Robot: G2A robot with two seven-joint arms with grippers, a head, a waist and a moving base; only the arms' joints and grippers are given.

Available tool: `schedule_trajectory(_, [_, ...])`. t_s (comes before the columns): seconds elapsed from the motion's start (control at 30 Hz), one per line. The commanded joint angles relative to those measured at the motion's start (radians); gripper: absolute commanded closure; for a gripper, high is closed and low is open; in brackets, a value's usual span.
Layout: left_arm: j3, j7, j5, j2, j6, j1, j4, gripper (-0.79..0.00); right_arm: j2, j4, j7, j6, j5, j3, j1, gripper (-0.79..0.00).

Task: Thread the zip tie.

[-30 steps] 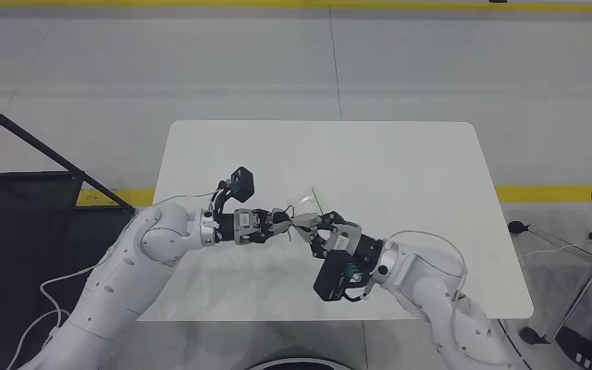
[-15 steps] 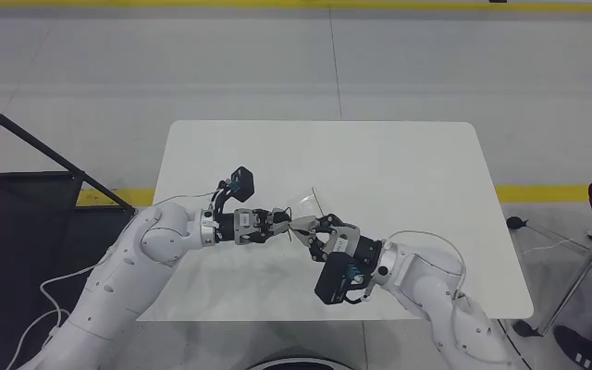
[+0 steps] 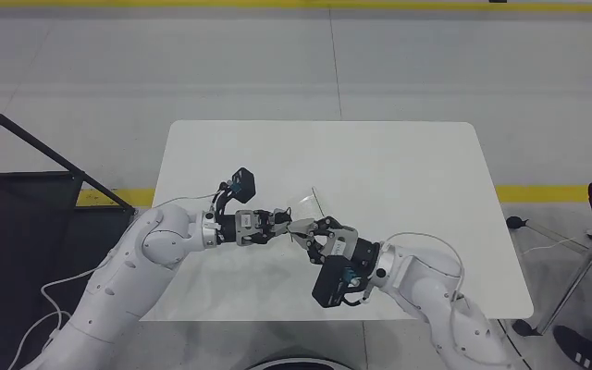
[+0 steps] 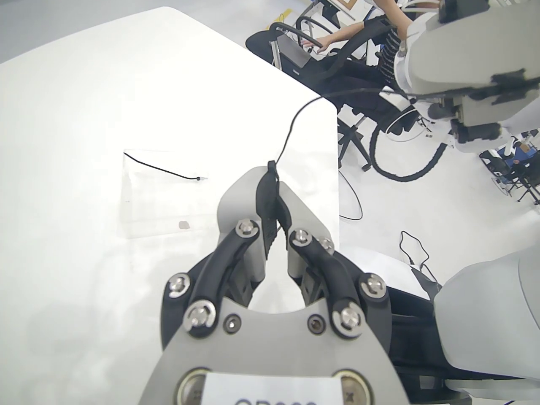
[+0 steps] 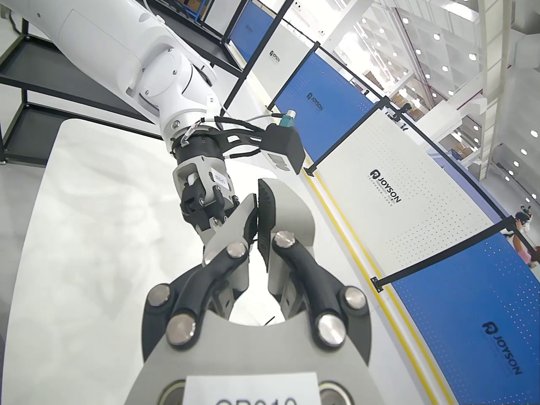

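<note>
Top view has both arms meeting tip to tip mid-frame over the white surface point(image 3: 398, 176). Left fingers point(image 4: 242, 195) clamp the thin black plastic zip tie point(image 4: 287, 136), its free length pointing off toward the right arm. Right fingers point(image 5: 291, 208) are closed just beside, can't tell on what.

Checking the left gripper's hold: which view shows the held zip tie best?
Left wrist view: the zip tie runs as a thin black strand out of the shut left gripper. From the top it is just a thin dark loop and tail at the gripper tips; in the right wrist view the right gripper blocks it.
</note>
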Motion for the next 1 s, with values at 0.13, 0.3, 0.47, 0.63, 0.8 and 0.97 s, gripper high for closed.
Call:
schedule_trajectory(0.13, [-0.003,0.003,0.01,0.002,-0.003,0.004,-0.004,0.0,0.001,0.003,0.001,-0.019,-0.015,-0.011,0.01,0.0])
schedule_trajectory(0.3, [-0.007,0.006,0.01,0.003,-0.007,0.005,-0.003,0.0,0.003,0.005,-0.003,-0.035,-0.029,-0.018,0.016,0.0])
schedule_trajectory(0.47, [-0.01,0.011,0.011,0.004,-0.008,0.008,-0.006,0.0,0.006,0.005,-0.003,-0.065,-0.045,-0.026,0.024,0.0])
schedule_trajectory(0.63, [-0.011,0.012,0.015,0.005,-0.009,0.01,-0.009,0.0,0.008,0.007,0.002,-0.094,-0.06,-0.041,0.037,0.0])
schedule_trajectory(0.8, [-0.011,0.015,0.018,0.006,-0.011,0.011,-0.011,0.0,0.008,0.014,0.008,-0.101,-0.06,-0.05,0.047,0.0])
schedule_trajectory(0.97, [-0.012,0.019,0.017,0.006,-0.015,0.012,-0.009,0.0,0.008,0.016,0.022,-0.113,-0.058,-0.058,0.055,0.0])
